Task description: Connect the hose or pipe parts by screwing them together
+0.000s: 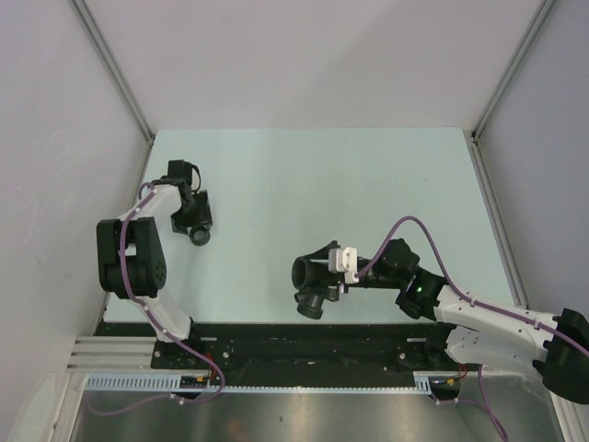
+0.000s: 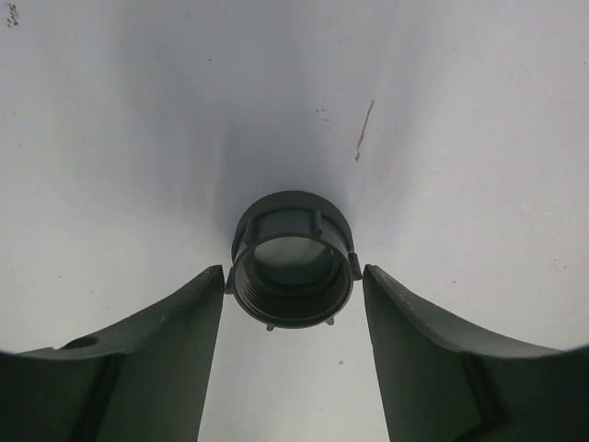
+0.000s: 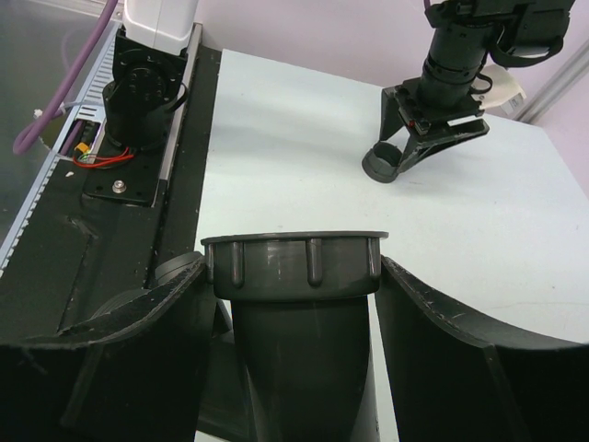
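Just right of the branched fitting (image 1: 311, 304), the right gripper (image 1: 324, 273) is clamped on it. In the right wrist view its two broad matte black fingers (image 3: 138, 350) press against either side of the part's collar. The branched fitting (image 3: 294, 322) is dark grey plastic with a dull sheen. It is a smooth tube that widens into a flat-rimmed collar marked with short raised ribs. From above, two round mouths show, one facing left and a smaller one angled toward the near edge.

Well to the left of the branched fitting and farther back, the left gripper (image 1: 197, 226) stands over the ringed fitting (image 1: 200, 237). Its jaws are apart and not squeezing. In the left wrist view the ringed fitting (image 2: 293, 230) lies between the fingertips (image 2: 207, 304). A sliver of bare surface shows on the right side, and the left tip is nearly touching. This part is a short, stubby grey ring with a threaded mouth and a ribbed outer wall.

Beneath the branched fitting lies the table (image 1: 368, 175), pale mint, smooth and matte. A thin brown streak (image 2: 363, 129) marks it beyond the ringed fitting. Plain whitish walls (image 1: 294, 55) close in the far side and both flanks, joined by slim metal posts (image 1: 110, 64). Nearer than the branched fitting runs a black base rail (image 1: 304, 345), and thin purple cables (image 1: 433, 244) loop along the arms.
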